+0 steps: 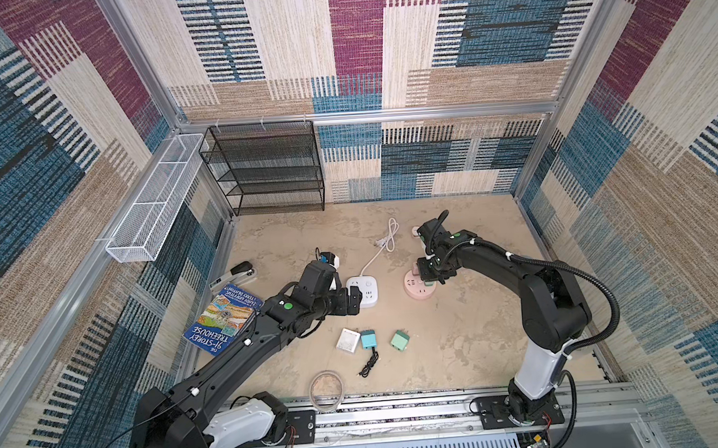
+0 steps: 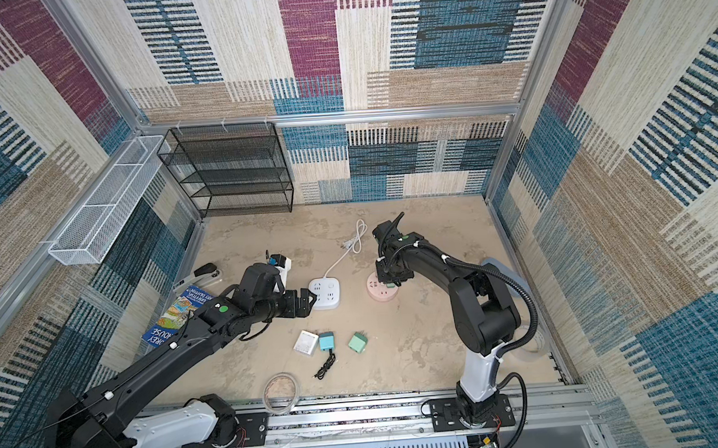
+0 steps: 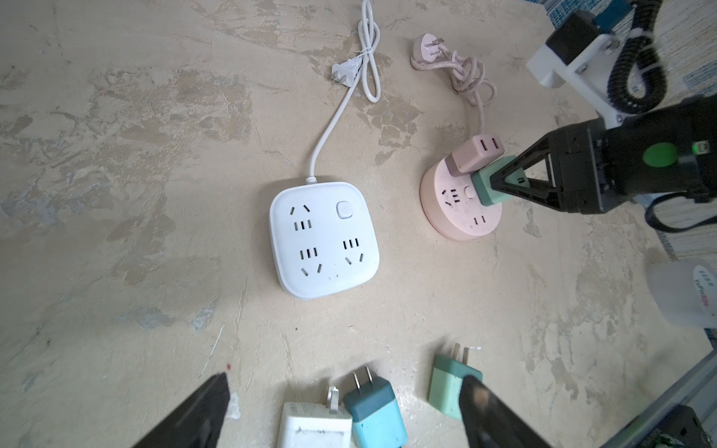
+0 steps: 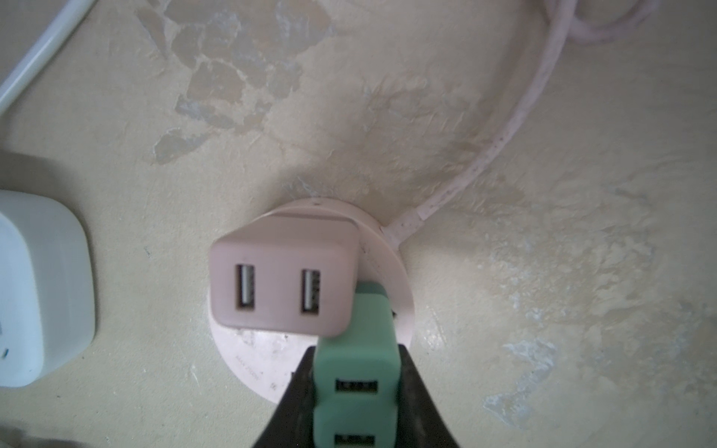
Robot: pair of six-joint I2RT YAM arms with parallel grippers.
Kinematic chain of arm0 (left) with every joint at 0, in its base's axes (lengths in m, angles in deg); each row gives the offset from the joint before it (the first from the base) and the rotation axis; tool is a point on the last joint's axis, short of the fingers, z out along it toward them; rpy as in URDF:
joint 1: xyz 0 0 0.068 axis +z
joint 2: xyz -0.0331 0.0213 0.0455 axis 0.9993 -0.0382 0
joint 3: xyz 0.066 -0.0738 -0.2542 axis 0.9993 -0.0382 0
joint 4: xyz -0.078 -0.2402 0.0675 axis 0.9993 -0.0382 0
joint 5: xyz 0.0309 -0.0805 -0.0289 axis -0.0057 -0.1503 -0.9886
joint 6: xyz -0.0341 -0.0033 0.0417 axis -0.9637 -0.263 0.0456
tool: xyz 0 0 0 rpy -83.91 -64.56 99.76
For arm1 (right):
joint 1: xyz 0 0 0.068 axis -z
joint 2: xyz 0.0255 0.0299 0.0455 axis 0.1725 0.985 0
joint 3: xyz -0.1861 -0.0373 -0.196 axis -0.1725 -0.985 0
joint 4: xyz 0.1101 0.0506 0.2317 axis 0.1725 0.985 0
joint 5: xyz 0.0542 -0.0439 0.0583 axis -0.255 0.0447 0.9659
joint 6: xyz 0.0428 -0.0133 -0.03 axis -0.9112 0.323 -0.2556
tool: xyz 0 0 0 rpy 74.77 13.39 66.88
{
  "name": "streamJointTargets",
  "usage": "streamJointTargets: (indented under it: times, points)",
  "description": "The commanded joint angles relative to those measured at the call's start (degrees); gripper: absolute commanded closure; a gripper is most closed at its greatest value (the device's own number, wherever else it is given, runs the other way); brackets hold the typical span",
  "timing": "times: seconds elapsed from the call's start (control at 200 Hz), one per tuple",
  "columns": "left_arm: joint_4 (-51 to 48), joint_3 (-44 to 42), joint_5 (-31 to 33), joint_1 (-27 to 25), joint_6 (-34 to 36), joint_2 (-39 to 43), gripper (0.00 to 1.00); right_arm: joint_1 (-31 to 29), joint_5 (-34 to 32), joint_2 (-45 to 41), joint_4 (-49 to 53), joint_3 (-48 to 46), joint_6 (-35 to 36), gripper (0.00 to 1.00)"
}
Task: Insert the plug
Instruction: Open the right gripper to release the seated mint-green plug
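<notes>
Right tool point(image 4: 357, 360) is clamped narrow on the green plug point(image 4: 355, 322), whose front end meets the pink round socket point(image 4: 252, 360) ahead of its fingertips, beside a pink adapter point(image 4: 279, 279). Prong seating cannot be told. Left tool point(image 1: 354, 301) stands wide, holding nothing.

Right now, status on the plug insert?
Left gripper open, hovering by white strip. Right gripper shut on green plug at pink round socket. Pink adapter tight alongside; seating unclear.

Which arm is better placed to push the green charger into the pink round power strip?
Right. The right gripper is shut on the green charger at the pink round power strip, beside the plugged-in pink charger. The left gripper hangs open by the white power strip, holding nothing.
</notes>
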Motion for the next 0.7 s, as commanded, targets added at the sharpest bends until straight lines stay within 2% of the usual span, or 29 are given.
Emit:
streamJointTargets:
  times: [0.0,0.095,0.456,0.696]
  points:
    - [-0.18,0.86,-1.44,0.05,-0.49,-0.42,0.02,0.27,-0.35,0.82,3.12,-1.25,0.77,0.87]
    - [-0.42,0.96,-1.61,0.05,-0.26,-0.6,0.02,0.27,0.98,-0.57,2.36,-1.66,0.3,0.71]
    - [-0.6,1.5,-2.75,0.05,-0.19,-0.76,0.02,0.27,2.52,-3.87,2.14,-1.57,-0.76,0.42]
    - [-1.32,2.19,-2.94,0.05,0.0,-1.05,0.02,0.19,1.41,-8.31,3.72,-1.22,-1.5,0.37]
